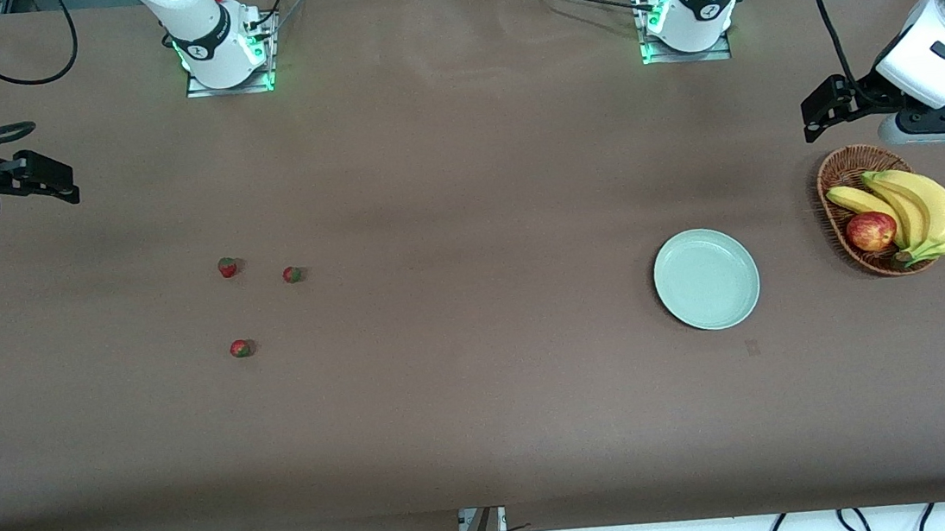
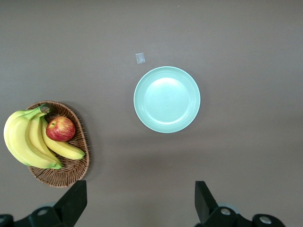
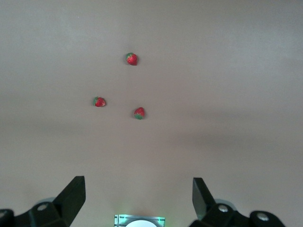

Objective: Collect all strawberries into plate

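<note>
Three small red strawberries lie apart on the brown table toward the right arm's end: one [image 1: 227,267] [image 3: 139,113], one [image 1: 292,274] [image 3: 99,101], and one [image 1: 241,348] [image 3: 131,58] nearest the front camera. The pale mint plate [image 1: 706,278] [image 2: 166,99] sits with nothing on it toward the left arm's end. My right gripper [image 1: 61,184] [image 3: 138,198] hangs open over bare table at its end, holding nothing. High over the table by the basket, my left gripper [image 1: 812,116] [image 2: 141,203] is open too, with nothing in it.
A brown wicker basket [image 1: 828,179] [image 2: 71,172] beside the plate, closer to the table's end, holds bananas [image 1: 922,209] [image 2: 26,142] and a red-yellow apple [image 1: 871,231] [image 2: 60,128]. A small pale mark [image 1: 752,348] [image 2: 140,58] lies on the table near the plate.
</note>
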### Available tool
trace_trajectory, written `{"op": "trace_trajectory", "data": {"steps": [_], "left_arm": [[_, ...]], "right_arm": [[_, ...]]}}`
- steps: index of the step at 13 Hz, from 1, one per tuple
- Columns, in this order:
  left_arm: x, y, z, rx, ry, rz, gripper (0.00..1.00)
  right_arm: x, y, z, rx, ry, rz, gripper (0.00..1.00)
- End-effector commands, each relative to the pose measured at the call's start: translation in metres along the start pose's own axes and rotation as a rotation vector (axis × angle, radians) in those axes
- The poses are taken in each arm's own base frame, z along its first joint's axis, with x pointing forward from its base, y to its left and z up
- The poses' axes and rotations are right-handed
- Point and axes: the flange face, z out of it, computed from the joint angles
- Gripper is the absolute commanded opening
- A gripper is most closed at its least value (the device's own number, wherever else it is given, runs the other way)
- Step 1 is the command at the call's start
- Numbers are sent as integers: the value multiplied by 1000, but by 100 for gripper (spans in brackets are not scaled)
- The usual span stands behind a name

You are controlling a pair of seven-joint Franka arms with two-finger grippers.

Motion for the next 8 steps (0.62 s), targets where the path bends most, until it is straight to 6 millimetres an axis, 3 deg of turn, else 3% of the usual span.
{"op": "trace_trajectory", "data": {"steps": [1,7,8], "left_arm": [[3,-2,-7,-12,-2,20,100],[2,-2,-7,-12,-1,20,100],[2,-2,-7,-12,-1,20,100]], "right_arm": [[1,4,-4,12,15,-4,100],[10,1,3,13,28,-18,100],[18,0,12,15,22,-17,100]]}}
